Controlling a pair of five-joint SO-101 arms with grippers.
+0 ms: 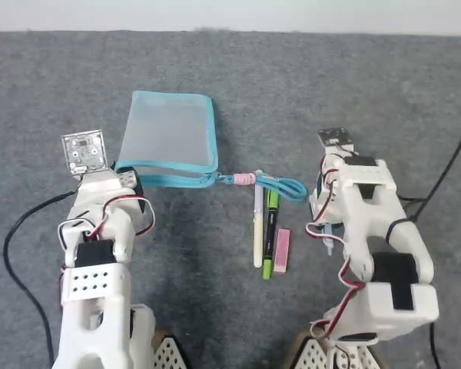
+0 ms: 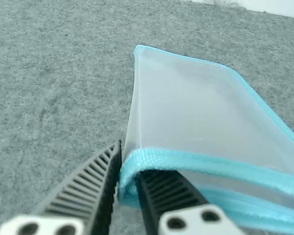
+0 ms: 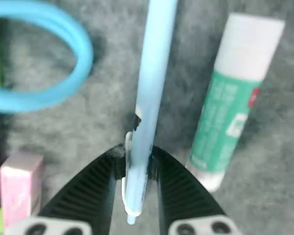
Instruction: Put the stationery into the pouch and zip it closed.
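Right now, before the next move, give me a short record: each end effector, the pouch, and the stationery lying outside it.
left end effector: shut on the teal opening edge of the pouch
right end effector: shut on a light blue pen, beside a glue stick
pouch: opening edge held up off the grey table, zip appears open
loose on table: white pen, green highlighter, pink eraser, side by side
inside pouch: no stationery seen
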